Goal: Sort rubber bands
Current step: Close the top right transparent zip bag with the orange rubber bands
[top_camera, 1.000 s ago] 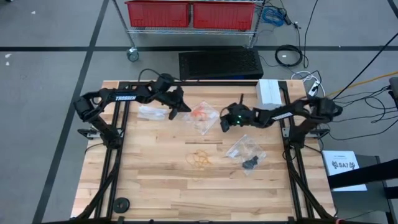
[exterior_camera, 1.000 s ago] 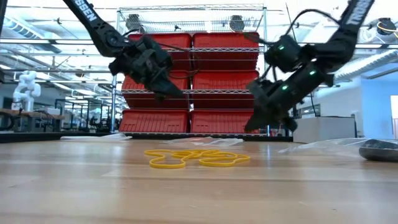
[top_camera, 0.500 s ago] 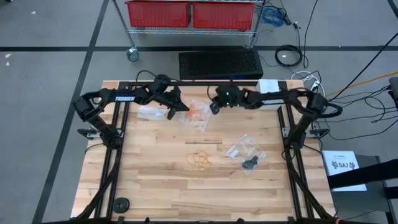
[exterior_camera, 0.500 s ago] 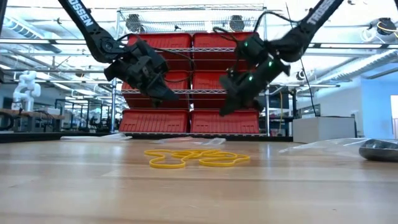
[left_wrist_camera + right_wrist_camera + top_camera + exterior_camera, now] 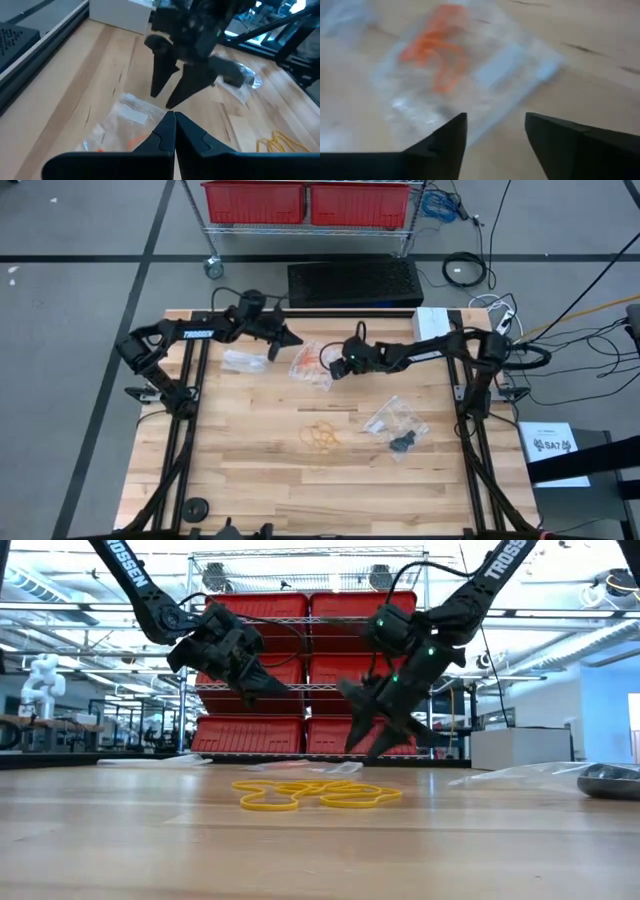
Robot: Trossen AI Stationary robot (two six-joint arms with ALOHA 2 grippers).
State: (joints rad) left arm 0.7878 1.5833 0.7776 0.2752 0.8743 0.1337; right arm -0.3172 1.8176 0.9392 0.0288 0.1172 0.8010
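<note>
Nearest the front edge of the worktop (image 5: 240, 480) lies a loose tangle of yellow rubber bands (image 5: 322, 436), resting flat near the middle and touched by neither arm; it probably sits there as the pile not yet sorted. Toward the right edge, a clear bag (image 5: 392, 417) lies flat with a small heap of black bands (image 5: 401, 444) at its nearer corner, which reads as the black colour gathered in its own place. Farther back, near the middle of the far edge, a second clear bag with orange bands (image 5: 312, 364) inside lies flat on the wood. The right pincer (image 5: 341, 368) hangs just beside this bag on its right-edge side, its two fingers spread wide with nothing between them; the right wrist view looks down past them onto the orange bands showing through the plastic, so the jaws seem set open to come down on the bag or its mouth. The left pincer (image 5: 290, 340) stands at the far side of the same bag, above the wood, its fingers pressed together at the tip; whether it pinches a fold of plastic I cannot tell. A third, nearly empty bag (image 5: 243, 360) lies toward the far left corner, perhaps meant for the yellow ones.
</note>
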